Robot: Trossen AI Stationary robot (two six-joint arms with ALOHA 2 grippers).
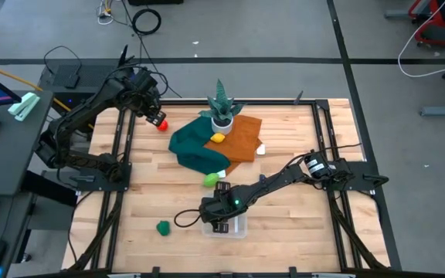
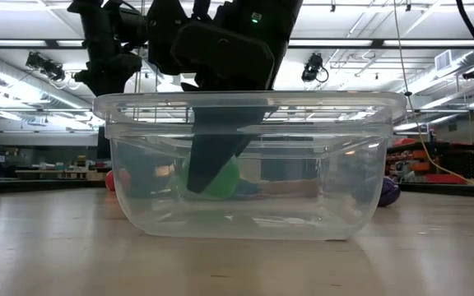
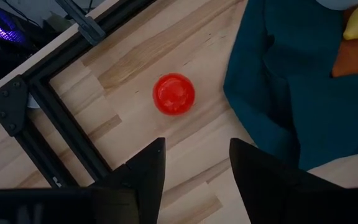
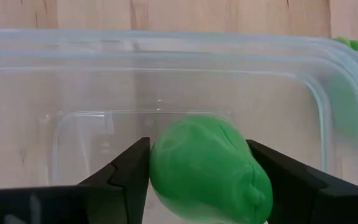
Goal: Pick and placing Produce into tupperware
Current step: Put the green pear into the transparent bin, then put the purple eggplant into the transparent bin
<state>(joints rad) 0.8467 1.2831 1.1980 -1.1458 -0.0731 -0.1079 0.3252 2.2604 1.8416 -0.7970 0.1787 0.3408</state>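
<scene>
Left gripper (image 3: pixel 194 165) hangs over the far left part of the desk (image 1: pixel 284 224), fingers part open and holding nothing. Red fruit (image 3: pixel 174 94) lies on bare wood just ahead of them, beside the teal cloth (image 3: pixel 291 81). I'd bring that arm straight down so the fruit sits centred between the fingers, keeping clear of the cloth edge and the black frame rail (image 3: pixel 67 130).

Mid-desk: a small green piece (image 1: pixel 163 227) lies loose at the near edge, another green piece (image 1: pixel 210 180) by the cloth, a yellow piece (image 1: pixel 218 138) up on the orange cloth (image 1: pixel 242 139) near the potted plant (image 1: pixel 221 108).

Right gripper (image 4: pixel 197 177) is inside the clear tub (image 2: pixel 253 107), at the near edge of the desk, fingers clamped on a green fruit (image 4: pixel 207 168). From the low view the fruit looks close to the tub floor. My call: open slowly and only partway, so the fingers don't push the thin walls or slide the tub, then lift straight up. Risk: the fruit may roll on release.
</scene>
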